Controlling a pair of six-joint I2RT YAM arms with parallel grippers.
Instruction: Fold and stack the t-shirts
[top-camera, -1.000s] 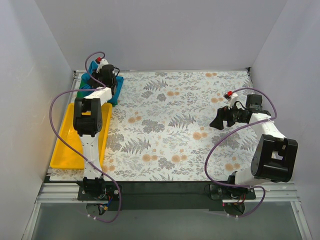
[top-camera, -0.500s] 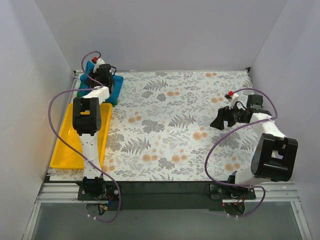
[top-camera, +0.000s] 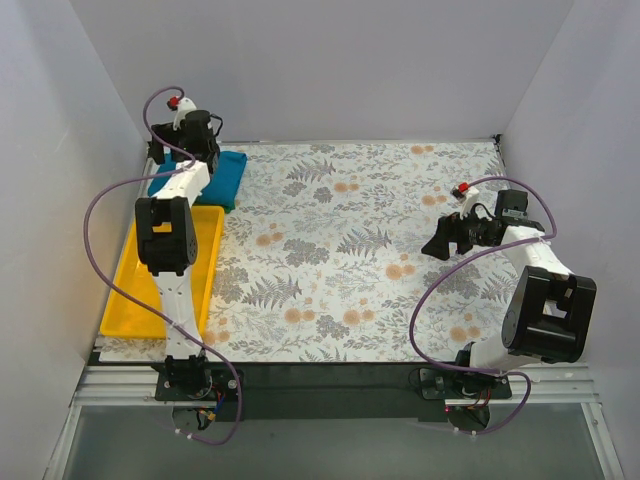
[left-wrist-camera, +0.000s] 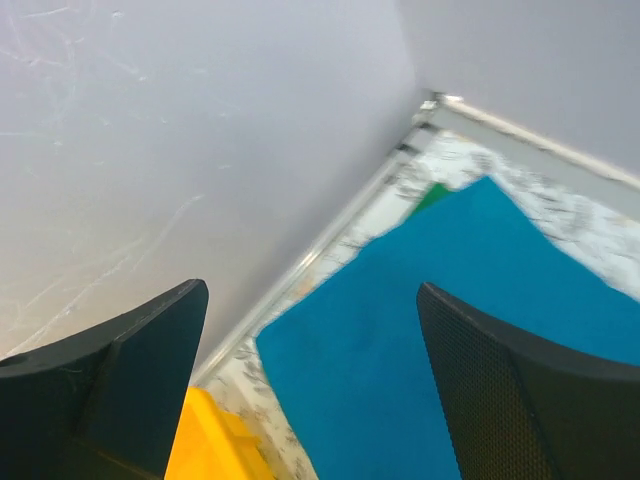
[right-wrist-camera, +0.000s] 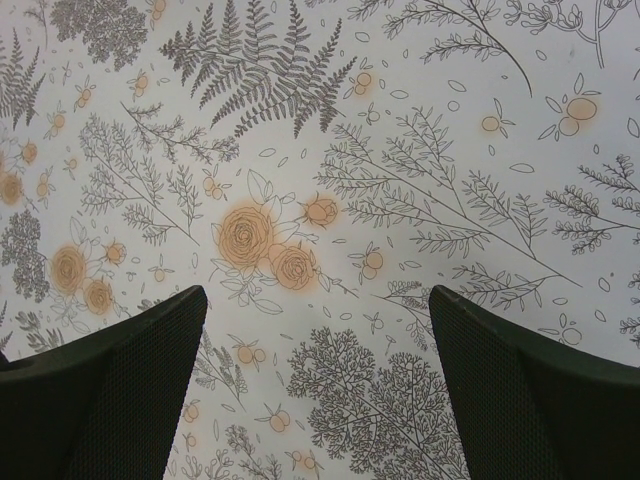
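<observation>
Although only a sliver of the green shirt (left-wrist-camera: 431, 196) shows at its far edge, the teal-blue shirt (left-wrist-camera: 480, 320) lies as a flat folded rectangle at the far-left corner of the tabletop (top-camera: 350, 250), apparently on top of the green one. How squarely the two are stacked I cannot tell, since the teal covers nearly all of it. The stack's near end sits just beside the yellow tray (top-camera: 130, 290), and its left edge runs close along the wall (left-wrist-camera: 200, 150).

Above that corner hangs the left claw (left-wrist-camera: 310, 300), released, its fingers spread wide with nothing between them, clear of the cloth. Well apart on the right side, the right claw (right-wrist-camera: 315, 300) is likewise spread and empty over bare floral tabletop.

By my reading the folding and stacking is all but finished, so the danger now is undoing it. If the left claw drops or swings low across the stack, a finger could snag the soft top fold and drag it open or slide the teal shirt off the green one. The corner is cramped too: a careless move could knock the arm against the wall or nudge the tray into the stack's edge.
</observation>
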